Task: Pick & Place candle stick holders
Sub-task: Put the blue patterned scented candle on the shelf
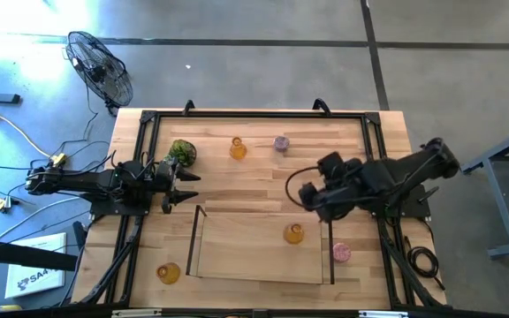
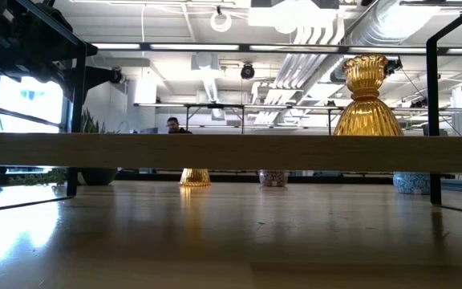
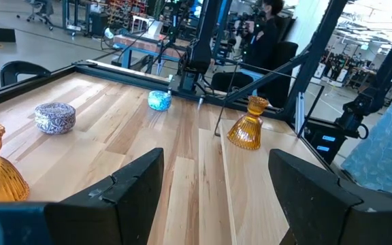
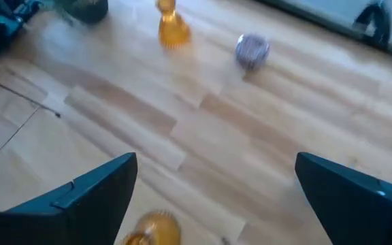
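Note:
Three amber holders stand upright on their bases: one at the far middle [image 1: 238, 148], one on the framed wooden board [image 1: 293, 233], one at the near left [image 1: 168, 272]. A mauve holder [image 1: 280, 142] sits at the far side and a pink one [image 1: 340, 253] at the near right. A light blue one [image 3: 158, 100] shows in the left wrist view, beyond the mauve one [image 3: 54, 117]. My left gripper [image 1: 182, 185] is open and empty at the table's left. My right gripper [image 1: 312, 199] is open and empty above the table, just far of the board's amber holder [image 4: 152, 230].
A green plant in a dark pot stands just far of my left gripper. The wooden board with a thin black frame [image 1: 198, 243] takes up the near middle. A black rail frame [image 1: 254, 113] runs round the table. A fan [image 1: 100, 66] stands on the floor beyond the far left corner.

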`<state>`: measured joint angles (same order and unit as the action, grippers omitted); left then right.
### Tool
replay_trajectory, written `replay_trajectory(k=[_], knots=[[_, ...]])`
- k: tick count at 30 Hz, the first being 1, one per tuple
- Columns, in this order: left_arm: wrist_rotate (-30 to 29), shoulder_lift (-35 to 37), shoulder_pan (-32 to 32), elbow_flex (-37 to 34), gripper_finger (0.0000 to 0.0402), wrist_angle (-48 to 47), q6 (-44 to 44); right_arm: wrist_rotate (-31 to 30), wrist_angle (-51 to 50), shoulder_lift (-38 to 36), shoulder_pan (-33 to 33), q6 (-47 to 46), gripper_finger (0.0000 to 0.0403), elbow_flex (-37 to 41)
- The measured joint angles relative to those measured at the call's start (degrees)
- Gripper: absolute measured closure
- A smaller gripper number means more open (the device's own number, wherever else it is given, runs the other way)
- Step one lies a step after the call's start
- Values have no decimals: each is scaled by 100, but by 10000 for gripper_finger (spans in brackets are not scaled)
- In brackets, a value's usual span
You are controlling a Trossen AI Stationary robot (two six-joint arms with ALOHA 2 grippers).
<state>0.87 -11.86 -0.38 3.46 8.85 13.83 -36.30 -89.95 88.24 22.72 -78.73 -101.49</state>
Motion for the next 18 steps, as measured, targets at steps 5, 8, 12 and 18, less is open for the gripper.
replay_trajectory(k=[5,8,12,18], knots=[[1,0,0,0,140,-1,0,130,6,-302,-509,226,8,48],[0,0,0,0,140,-1,-1,695,-2,-623,-984,64,8,392],[1,0,0,0,140,-2,-1,1469,-9,-1144,-1742,-57,8,1269],[1,0,0,0,140,-1,0,2441,358,-1794,-2805,-151,8,2839]])
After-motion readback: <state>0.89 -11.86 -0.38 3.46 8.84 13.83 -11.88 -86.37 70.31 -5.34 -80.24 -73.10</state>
